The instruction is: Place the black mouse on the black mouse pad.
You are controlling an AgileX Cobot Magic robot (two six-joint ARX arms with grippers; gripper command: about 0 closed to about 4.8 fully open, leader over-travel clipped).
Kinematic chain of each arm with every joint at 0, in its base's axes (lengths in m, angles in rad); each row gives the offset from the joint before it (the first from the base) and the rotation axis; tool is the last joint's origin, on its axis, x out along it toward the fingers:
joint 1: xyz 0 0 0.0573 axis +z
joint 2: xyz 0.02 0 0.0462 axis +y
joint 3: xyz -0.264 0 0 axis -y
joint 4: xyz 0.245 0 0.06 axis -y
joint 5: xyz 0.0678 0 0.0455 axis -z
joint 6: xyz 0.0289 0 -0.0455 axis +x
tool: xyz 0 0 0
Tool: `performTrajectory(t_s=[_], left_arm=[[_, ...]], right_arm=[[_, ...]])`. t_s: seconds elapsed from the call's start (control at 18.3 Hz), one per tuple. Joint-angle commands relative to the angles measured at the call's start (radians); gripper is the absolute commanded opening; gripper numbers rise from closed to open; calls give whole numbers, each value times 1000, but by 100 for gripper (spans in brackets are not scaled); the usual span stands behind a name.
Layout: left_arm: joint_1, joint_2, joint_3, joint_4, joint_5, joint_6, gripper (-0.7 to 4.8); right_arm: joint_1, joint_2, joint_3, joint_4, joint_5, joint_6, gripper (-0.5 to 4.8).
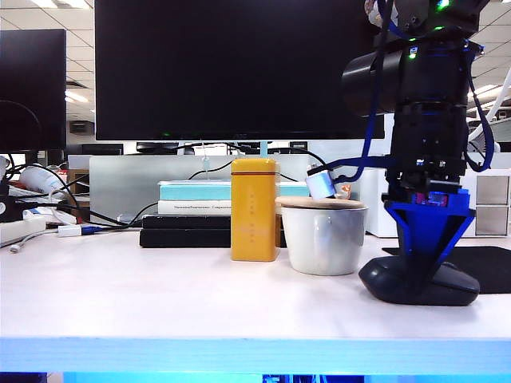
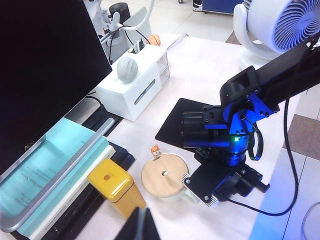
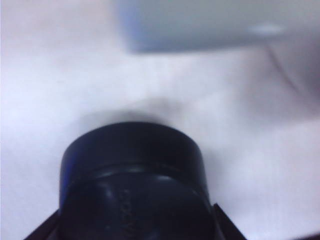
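The right gripper [image 1: 421,275] is seen at lower right of the exterior view, its blue jaws straddling the black mouse [image 1: 421,281]; a grasp is most likely made. The mouse rests on the white tabletop [image 1: 160,295], beside the black mouse pad [image 1: 489,267], so lifting and placement remain. The left gripper [image 2: 141,227] is clenched, empty. Little writing can be read.

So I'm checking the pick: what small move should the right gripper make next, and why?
Probably lift the mouse. The right gripper is down over it with blue fingers either side, the mouse sits on the white table beside the mouse pad, not on it. The left gripper, shut, stays clear.
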Motion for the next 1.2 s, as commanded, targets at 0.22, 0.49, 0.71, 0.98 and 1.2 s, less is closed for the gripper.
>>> performTrajectory(t_s=[0.22,0.49,0.71,0.98,1.2], left_arm=[[1,-3,2,13,0,-6,-6],[1,-3,2,14,0,-18,-6],[1,-3,2,26,-1,-26,-6],[1,-3,2,34,0,-26,-6],[1,-3,2,42,0,-26,-6]], right_arm=[[0,-32,63,-22,78,134,305],[-119,-48,232,-131,85,238,305],[-256,-48,301,-148,74,269,305],[-369,-23,301,-61,74,341,305],[-397,54,301,-54,74,362,305]])
